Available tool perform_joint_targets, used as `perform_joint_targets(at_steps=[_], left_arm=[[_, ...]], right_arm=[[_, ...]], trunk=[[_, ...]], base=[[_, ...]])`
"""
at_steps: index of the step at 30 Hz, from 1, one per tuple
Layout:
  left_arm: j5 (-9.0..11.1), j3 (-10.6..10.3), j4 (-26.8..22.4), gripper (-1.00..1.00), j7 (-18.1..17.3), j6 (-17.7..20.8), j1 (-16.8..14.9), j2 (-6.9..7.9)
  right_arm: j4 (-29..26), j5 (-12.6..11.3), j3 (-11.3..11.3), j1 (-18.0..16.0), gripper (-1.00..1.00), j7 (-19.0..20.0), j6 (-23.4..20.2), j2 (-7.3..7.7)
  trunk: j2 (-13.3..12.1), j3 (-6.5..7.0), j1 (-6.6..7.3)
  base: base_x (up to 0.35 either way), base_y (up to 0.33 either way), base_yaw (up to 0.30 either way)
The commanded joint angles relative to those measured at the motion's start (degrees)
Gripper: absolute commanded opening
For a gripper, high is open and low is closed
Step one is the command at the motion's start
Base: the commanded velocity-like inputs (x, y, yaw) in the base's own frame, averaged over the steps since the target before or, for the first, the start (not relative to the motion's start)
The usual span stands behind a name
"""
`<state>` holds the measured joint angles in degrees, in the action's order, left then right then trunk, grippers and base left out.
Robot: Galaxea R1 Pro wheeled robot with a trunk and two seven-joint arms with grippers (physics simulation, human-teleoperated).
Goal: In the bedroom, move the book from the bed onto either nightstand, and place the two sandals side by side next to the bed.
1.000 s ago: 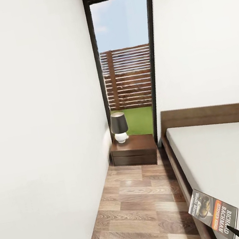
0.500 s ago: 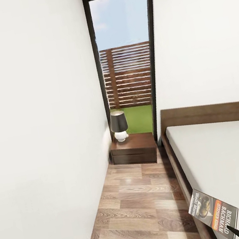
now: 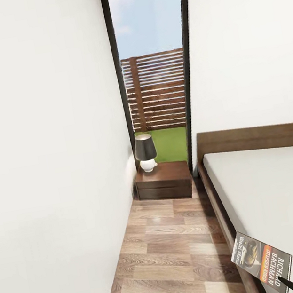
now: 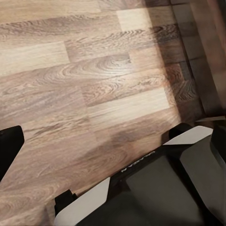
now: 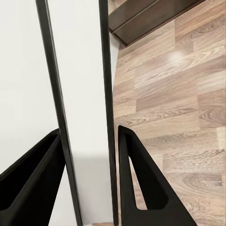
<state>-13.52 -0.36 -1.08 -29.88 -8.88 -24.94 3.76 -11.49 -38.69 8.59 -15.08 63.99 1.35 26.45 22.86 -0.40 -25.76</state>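
The right gripper (image 5: 89, 179) is clamped on the book (image 5: 80, 94). In the wrist view you see the book edge-on, standing up between the two black fingers (image 5: 141, 183), pinched near one end with most of it sticking out past them. In the head view the book (image 3: 262, 261) hangs tilted over the near edge of the bed (image 3: 268, 193), clear of the mattress.

The worry is that the grip's only on one end, so any bump or quick turn could let it swivel or slip out onto the floor (image 3: 168, 247). The aisle between wall and bed is tight too, so clipping the frame looks like a real risk.

The nightstand (image 3: 164, 181) is well ahead by the window, with a lamp (image 3: 146, 153) hogging its left part, so the free spot is to the right.

The left gripper is open and empty.
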Motion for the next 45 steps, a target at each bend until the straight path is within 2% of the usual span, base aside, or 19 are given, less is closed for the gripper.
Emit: perform_joint_targets(at_steps=[1, 23, 38, 45], left_arm=[[-0.5, 0.0, 0.0, 1.0, 0.0, -0.4, 0.0, 0.01], [-0.5, 0.0, 0.0, 1.0, 0.0, -0.4, 0.0, 0.01], [-0.5, 0.0, 0.0, 1.0, 0.0, -0.4, 0.0, 0.01], [-0.5, 0.0, 0.0, 1.0, 0.0, -0.4, 0.0, 0.01]], right_arm=[[0.1, 0.0, 0.0, 0.0, -1.0, 0.2, 0.1, 0.01], [0.1, 0.0, 0.1, 0.0, -1.0, 0.1, 0.2, 0.01], [0.1, -0.1, 0.0, 0.0, -1.0, 0.2, 0.2, -0.02], [0.1, -0.1, 0.0, 0.0, -1.0, 0.2, 0.2, 0.01]], trunk=[[0.1, -0.09, -0.02], [0.1, -0.66, -0.02], [0.1, -0.66, -0.02], [0.1, -1.17, -0.02]], base=[[0.0, 0.0, 0.0], [0.001, 0.0, 0.0], [0.116, 0.0, 0.0], [0.003, 0.0, 0.0]])
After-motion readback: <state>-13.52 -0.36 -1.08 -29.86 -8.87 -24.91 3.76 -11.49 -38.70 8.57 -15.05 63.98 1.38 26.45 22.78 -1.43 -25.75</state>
